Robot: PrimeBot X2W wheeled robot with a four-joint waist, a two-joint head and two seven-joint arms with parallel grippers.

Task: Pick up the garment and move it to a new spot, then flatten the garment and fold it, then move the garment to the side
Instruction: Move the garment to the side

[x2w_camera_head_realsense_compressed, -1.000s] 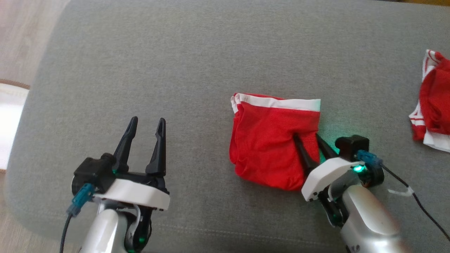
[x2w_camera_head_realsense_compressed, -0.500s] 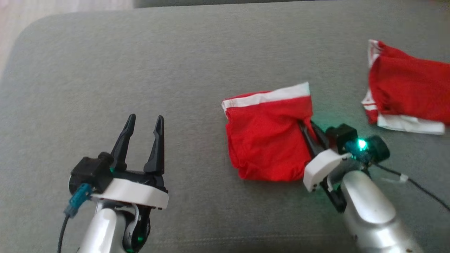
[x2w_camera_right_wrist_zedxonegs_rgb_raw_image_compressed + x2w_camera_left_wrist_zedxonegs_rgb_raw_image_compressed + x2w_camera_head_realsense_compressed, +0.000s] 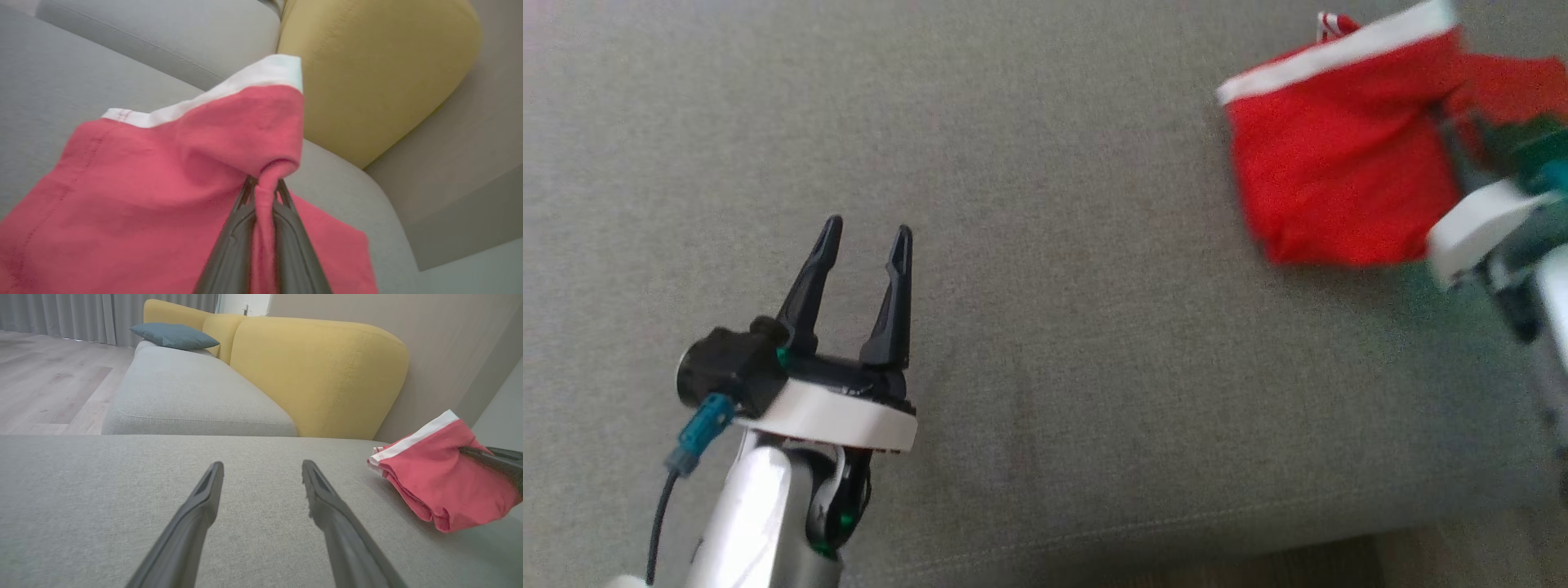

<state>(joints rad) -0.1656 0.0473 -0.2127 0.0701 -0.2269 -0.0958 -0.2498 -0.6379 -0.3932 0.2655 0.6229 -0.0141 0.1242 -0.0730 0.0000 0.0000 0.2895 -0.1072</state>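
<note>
Garment (image 3: 1327, 155), red with a white band, was no longer lying flat. A second before, my right jaws had stood open about its right edge as it rested folded on the grey sofa seat (image 3: 1013, 367). By this moment they had closed tight on a pinch of red cloth, squeezed between my two dark fingers (image 3: 235, 245) in the right wrist view. The gripped edge was raised and the folded body hung slanting from it. From the left wrist view I could not tell whether its lower corner touched the seat. The head camera had swung too, so I did not read the garment's place at the upper right of that view as all its own travel. Through the blur there I took the red behind it for another red piece (image 3: 1527, 82). My left jaws stood wide open and empty, fingers (image 3: 894, 294) over bare seat, well apart from the garment. I judged the folding done and the move aside begun.
</note>
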